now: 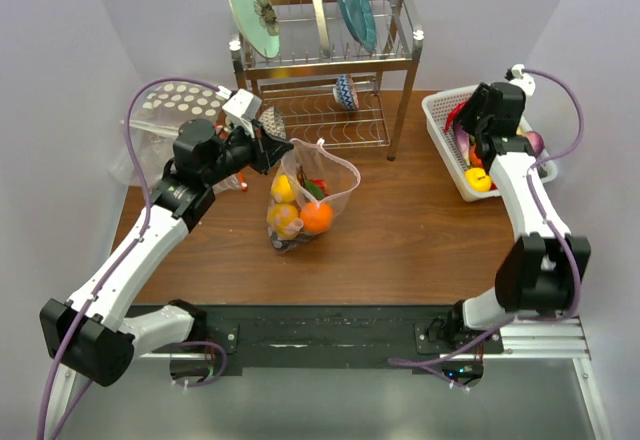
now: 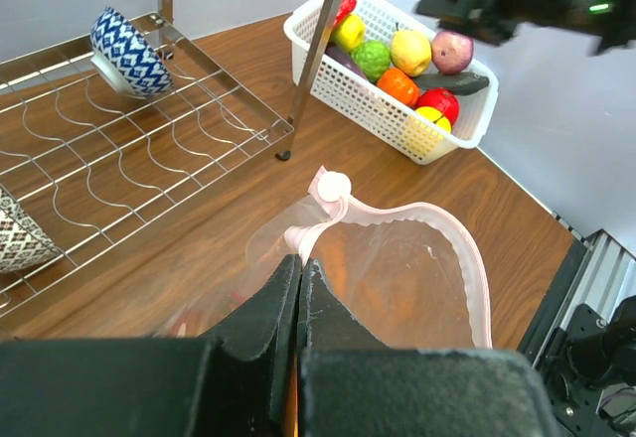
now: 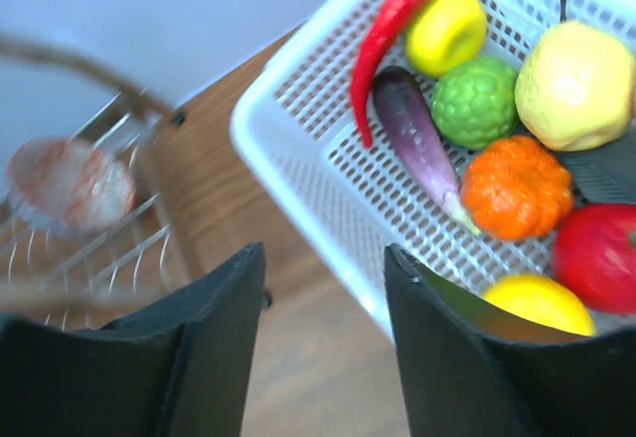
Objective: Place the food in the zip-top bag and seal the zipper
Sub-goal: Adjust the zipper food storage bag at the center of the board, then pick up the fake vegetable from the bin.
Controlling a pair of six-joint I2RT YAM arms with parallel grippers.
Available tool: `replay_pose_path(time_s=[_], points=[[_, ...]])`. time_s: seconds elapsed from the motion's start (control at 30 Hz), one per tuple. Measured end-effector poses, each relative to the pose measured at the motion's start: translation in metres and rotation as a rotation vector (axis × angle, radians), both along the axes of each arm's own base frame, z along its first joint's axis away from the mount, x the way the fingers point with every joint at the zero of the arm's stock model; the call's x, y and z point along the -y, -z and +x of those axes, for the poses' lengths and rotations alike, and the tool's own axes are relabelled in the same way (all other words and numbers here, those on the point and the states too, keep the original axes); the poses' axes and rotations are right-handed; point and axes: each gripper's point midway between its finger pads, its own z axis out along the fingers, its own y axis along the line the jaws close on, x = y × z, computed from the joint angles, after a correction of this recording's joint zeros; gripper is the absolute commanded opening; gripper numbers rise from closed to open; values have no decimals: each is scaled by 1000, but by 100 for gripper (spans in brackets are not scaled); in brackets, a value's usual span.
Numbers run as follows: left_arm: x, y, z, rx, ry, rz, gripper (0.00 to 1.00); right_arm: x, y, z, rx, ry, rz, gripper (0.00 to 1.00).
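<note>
The zip-top bag (image 1: 305, 200) stands slumped near the middle of the table (image 1: 400, 250), just in front of the dish rack (image 1: 330, 110). Its mouth faces up, and a lemon (image 1: 283, 188), an orange (image 1: 316, 218) and a few other pieces are already inside.

The left gripper (image 2: 298, 270) is closed, pinching the bag's rim at its back left corner. From its wrist camera we see the pink zipper (image 2: 479, 278) curving round a wide-open mouth.

The right gripper (image 3: 323, 253) is well away from the bag, at the white basket (image 1: 437, 125) on the right side of the table. Its jaws are parted and nothing is between them.

More food lies in the basket below it:
- a red chilli (image 3: 393, 20)
- a purple aubergine (image 3: 417, 134)
- a knobbly green fruit (image 3: 475, 101)
- a small orange pumpkin-like piece (image 3: 517, 187)
- several yellow and red pieces

We judge that we are in the filling step, between loads, with sealing not yet begun.

The next move calls for the right arm to settle on one piece that sits free of its neighbours. It should come down with a finger on either side, close, lift clear of the basket wall and carry the piece over the open mouth. The aubergine and chilli are long, so they want a grasp across the middle. Meanwhile the left pinch must hold the rim up, or the floppy film may fold shut.
</note>
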Motion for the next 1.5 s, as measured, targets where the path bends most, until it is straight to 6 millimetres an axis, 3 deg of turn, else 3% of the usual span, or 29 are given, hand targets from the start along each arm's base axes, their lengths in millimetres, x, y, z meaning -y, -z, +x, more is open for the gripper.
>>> replay_pose_path(time_s=[0.03, 0.17, 0.3, 0.6, 0.73, 1.03, 1.13, 1.2, 1.27, 1.5], points=[[0, 0, 0, 0, 2, -1, 0, 6, 10, 9, -1, 20, 15, 70], [2, 1, 1, -10, 8, -10, 0, 27, 55, 42, -8, 113, 86, 70], [4, 1, 1, -10, 13, -13, 0, 44, 86, 65, 16, 200, 193, 68], [5, 0, -1, -12, 26, -18, 0, 76, 135, 135, 110, 301, 375, 64], [5, 0, -1, -13, 26, -18, 0, 82, 156, 154, 110, 306, 399, 64], [6, 3, 1, -20, 26, -15, 0, 83, 162, 187, 170, 265, 422, 57], [6, 5, 2, -24, 26, -13, 0, 83, 161, 193, 197, 257, 426, 50], [7, 5, 2, -25, 26, -12, 0, 84, 157, 197, 230, 250, 429, 36], [7, 5, 3, -24, 26, -13, 0, 85, 153, 201, 257, 238, 434, 29], [7, 6, 3, -25, 25, -12, 0, 80, 148, 192, 299, 200, 427, 28]])
